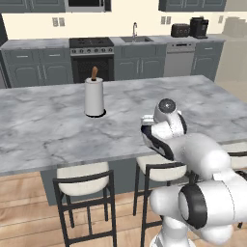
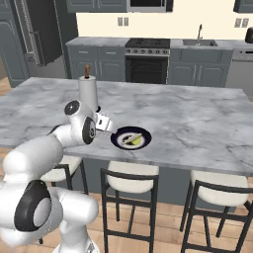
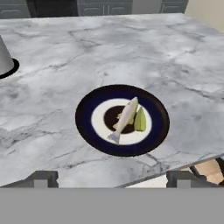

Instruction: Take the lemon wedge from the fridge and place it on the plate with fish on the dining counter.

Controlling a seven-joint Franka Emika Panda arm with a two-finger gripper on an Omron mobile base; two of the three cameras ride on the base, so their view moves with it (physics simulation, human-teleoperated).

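Observation:
The lemon wedge (image 3: pixel 140 119) lies on the dark-rimmed plate (image 3: pixel 87 127), touching the right side of the pale fish (image 3: pixel 127 114). Nothing holds it. My gripper (image 3: pixel 113 178) hovers above and in front of the plate, open, with nothing between its dark fingertips (image 3: pixel 41 177). In the right base view the gripper (image 2: pixel 109 127) is just left of the plate (image 2: pixel 117 142) and the yellow wedge (image 2: pixel 135 141), near the front edge of the dining counter (image 2: pixel 197 118). The fridge (image 2: pixel 47 29) stands at the far back left.
A paper towel roll (image 2: pixel 87 91) stands upright on the counter behind and left of the plate, also in the left base view (image 1: pixel 94 96). Black-framed stools (image 2: pixel 131 173) are tucked under the counter's front edge. Stove and sink line the back wall.

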